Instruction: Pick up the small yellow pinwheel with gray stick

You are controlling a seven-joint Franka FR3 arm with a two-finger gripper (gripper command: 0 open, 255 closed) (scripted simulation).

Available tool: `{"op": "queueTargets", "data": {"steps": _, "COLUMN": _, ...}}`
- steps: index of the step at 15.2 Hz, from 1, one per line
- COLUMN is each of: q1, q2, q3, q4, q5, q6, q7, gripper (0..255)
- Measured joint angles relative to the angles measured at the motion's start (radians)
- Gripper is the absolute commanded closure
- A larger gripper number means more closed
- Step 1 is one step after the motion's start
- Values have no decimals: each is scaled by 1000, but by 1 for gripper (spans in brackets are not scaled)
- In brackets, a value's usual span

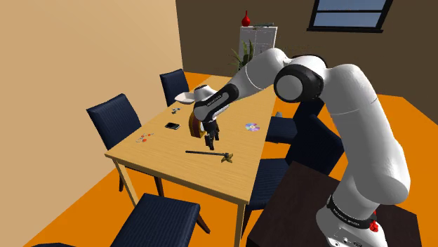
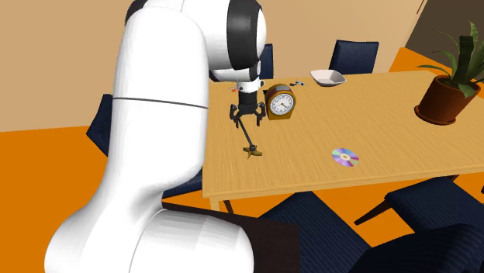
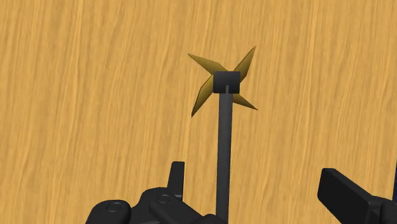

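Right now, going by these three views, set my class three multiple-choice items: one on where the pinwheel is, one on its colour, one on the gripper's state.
1. Where is the pinwheel? A in the white bowl; B flat on the table; C on a chair.
2. What colour are its blades? A red; B blue; C yellow.
3. How is the gripper? A open; B shut on the pinwheel; C shut on nothing.

Answers:
1 B: it lies on the wooden tabletop, under the gripper.
2 C: the wrist view shows four dull yellow blades.
3 A: the fingers stand apart, and the stick between them is untouched.
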Motion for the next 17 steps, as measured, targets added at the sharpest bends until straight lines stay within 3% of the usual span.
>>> {"op": "queueTargets", "data": {"steps": 5, "q1": -1, "q2": 190, "q3": 13, "q4": 198, "q5": -3, "q6": -35, "q7": -20, "gripper": 0}}
{"op": "queueTargets", "data": {"steps": 12, "q1": -2, "q2": 272, "q3": 17, "q4": 241, "q5": -1, "q6": 2, "q7": -19, "gripper": 0}}
{"op": "queueTargets", "data": {"steps": 13, "q1": -2, "q2": 276, "q3": 17, "q4": 242, "q5": -1, "q6": 5, "q7": -19, "gripper": 255}}
{"op": "queueTargets", "data": {"steps": 17, "q1": -7, "q2": 278, "q3": 11, "q4": 255, "q5": -4, "q6": 7, "q7": -19, "gripper": 255}}
